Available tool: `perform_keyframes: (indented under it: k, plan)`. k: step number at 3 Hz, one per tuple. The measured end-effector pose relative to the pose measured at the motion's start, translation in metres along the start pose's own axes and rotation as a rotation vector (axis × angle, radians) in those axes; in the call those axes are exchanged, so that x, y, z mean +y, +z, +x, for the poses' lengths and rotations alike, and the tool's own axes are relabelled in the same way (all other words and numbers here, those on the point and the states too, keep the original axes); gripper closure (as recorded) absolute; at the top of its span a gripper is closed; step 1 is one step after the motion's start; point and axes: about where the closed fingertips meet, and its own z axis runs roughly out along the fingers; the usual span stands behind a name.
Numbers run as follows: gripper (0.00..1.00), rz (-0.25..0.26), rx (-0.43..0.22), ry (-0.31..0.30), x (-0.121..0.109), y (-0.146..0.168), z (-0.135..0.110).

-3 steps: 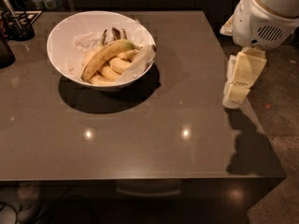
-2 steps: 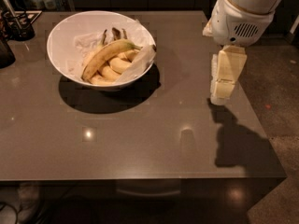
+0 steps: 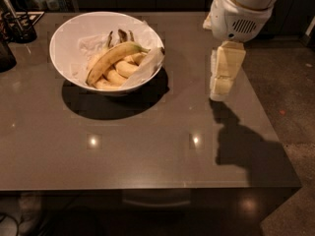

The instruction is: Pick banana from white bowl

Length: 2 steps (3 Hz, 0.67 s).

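The banana (image 3: 114, 58) lies in the white bowl (image 3: 66, 41) on top of the heap, its curve running from a dark tip at the lower left to a greenish stem at the upper right; resting uppermost and uncovered, it looks the easiest fruit to reach from above. Under it sit shorter, paler bananas (image 3: 125, 69), probably 3, though the pile hides part of them; 3 dark stems stick up at the back of the bowl. A crumpled white sheet (image 3: 147, 63) lines the right side, likely as padding. The bowl stands at the far left of the table (image 3: 147, 146), its deep walls keeping the fruit together.

The gripper (image 3: 220, 95) hangs pointing down over the right part of the table, well apart from the bowl and carrying nothing; whether it is wide or narrow I cannot tell. Its height above the surface suggests an approach stage: it must cross leftward over the rim before descending.

Count: 1 bowl, 1 long banana, about 3 stubby ones, 1 gripper, 1 dark holder (image 3: 17, 26) at the far left corner.
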Motion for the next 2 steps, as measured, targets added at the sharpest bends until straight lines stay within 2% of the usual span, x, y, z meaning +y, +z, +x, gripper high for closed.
perform_keyframes:
  k: [1, 2]
  plan:
    - [0.00, 0.007, 0.021, -0.090, -0.027, 0.008, -0.027]
    - [0.00, 0.006, 0.035, -0.188, -0.058, 0.025, -0.066]
